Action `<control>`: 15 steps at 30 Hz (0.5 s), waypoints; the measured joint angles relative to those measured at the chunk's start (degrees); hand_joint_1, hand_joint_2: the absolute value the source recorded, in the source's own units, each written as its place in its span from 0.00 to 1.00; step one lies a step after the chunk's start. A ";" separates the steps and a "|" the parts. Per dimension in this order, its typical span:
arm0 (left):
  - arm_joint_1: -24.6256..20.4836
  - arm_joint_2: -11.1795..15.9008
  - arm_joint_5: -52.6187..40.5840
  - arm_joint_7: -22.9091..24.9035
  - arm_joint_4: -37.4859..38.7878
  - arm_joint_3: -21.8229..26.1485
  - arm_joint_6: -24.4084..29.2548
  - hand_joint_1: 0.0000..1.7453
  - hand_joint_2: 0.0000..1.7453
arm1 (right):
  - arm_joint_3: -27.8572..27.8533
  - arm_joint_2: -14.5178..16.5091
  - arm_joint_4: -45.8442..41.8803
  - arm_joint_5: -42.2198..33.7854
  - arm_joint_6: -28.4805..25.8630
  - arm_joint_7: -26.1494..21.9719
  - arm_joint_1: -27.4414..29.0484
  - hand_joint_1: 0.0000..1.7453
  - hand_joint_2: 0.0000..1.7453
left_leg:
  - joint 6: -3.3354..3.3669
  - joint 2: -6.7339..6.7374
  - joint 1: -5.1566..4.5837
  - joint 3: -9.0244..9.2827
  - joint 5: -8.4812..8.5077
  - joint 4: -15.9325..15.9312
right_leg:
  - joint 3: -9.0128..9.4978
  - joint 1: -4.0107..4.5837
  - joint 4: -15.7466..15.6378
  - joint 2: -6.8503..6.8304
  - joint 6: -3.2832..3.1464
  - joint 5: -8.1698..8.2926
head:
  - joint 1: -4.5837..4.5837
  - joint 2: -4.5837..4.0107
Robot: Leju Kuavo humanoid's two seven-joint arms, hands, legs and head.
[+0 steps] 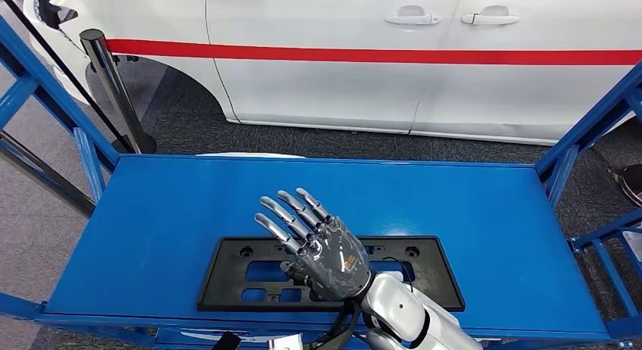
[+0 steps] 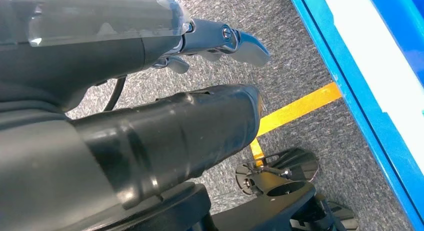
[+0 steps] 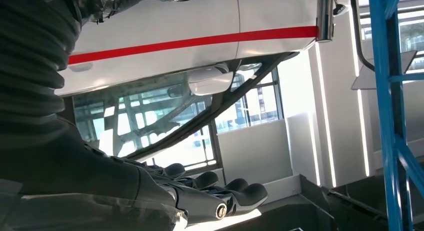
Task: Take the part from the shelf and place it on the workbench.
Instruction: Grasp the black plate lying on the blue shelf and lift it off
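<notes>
The right robot hand (image 1: 322,248) reaches in from the near edge on its silver arm (image 1: 409,316), back facing up, fingers (image 1: 291,214) extended and spread, holding nothing. The left robot hand (image 2: 150,116) hangs low, fingers apart, holding nothing.

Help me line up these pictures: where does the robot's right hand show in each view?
Head view: right hand low centre, fingers spread above the black part.
Left wrist view: not there.
Right wrist view: right hand along the lower edge.
Shared landmark: the white car's red stripe.
</notes>
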 joint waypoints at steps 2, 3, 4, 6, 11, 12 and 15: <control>0.00 0.00 0.00 0.00 0.00 0.00 0.00 0.00 0.00 | 0.09 -0.08 -0.03 -0.01 0.01 -0.01 0.00 0.00 1.00 | 0.00 0.00 0.00 0.00 0.00 0.00 | 0.00 0.00 0.00 0.00 0.00 0.00 | 0.01 0.00; 0.00 0.00 0.00 0.00 0.00 0.00 0.00 0.00 0.00 | 0.13 -0.12 -0.07 -0.07 0.03 -0.01 0.00 0.00 1.00 | 0.00 0.00 0.00 0.00 0.00 0.00 | 0.00 0.00 0.00 0.00 0.00 0.00 | 0.00 0.00; 0.00 0.00 0.00 0.00 0.00 0.00 0.00 0.00 0.00 | 0.17 -0.15 -0.10 -0.17 0.05 -0.01 0.00 0.00 1.00 | 0.00 0.00 0.00 0.00 0.00 0.00 | 0.00 0.00 0.00 0.00 0.00 0.00 | 0.00 0.00; 0.00 0.00 0.01 0.00 0.00 0.00 0.00 0.00 0.00 | 0.31 -0.19 -0.15 -0.51 0.14 -0.04 0.00 0.00 1.00 | 0.00 0.00 0.00 0.00 0.00 0.00 | 0.00 0.00 0.00 0.00 0.00 0.00 | -0.01 0.00; 0.01 0.00 0.22 0.00 0.00 0.03 0.00 0.00 0.00 | 0.86 -0.32 -0.34 -2.11 0.77 -0.52 0.03 0.00 1.00 | 0.00 0.00 0.00 0.00 0.00 0.00 | 0.00 0.00 0.00 0.00 0.00 0.00 | -0.01 0.00; 0.01 0.00 0.29 -0.01 0.00 0.04 0.00 0.00 0.00 | 1.02 -0.38 -0.43 -2.83 1.20 -0.61 0.07 0.00 1.00 | 0.00 0.00 0.00 0.00 0.00 0.00 | 0.00 0.00 0.00 0.00 0.00 0.00 | 0.00 0.00; 0.04 0.00 0.50 -0.12 0.00 0.11 0.07 0.00 0.00 | 1.45 -0.59 -0.60 -6.04 2.70 -1.06 0.61 0.00 1.00 | 0.00 0.00 0.00 0.00 0.00 0.00 | 0.00 0.00 0.00 0.00 0.00 0.00 | 0.00 0.00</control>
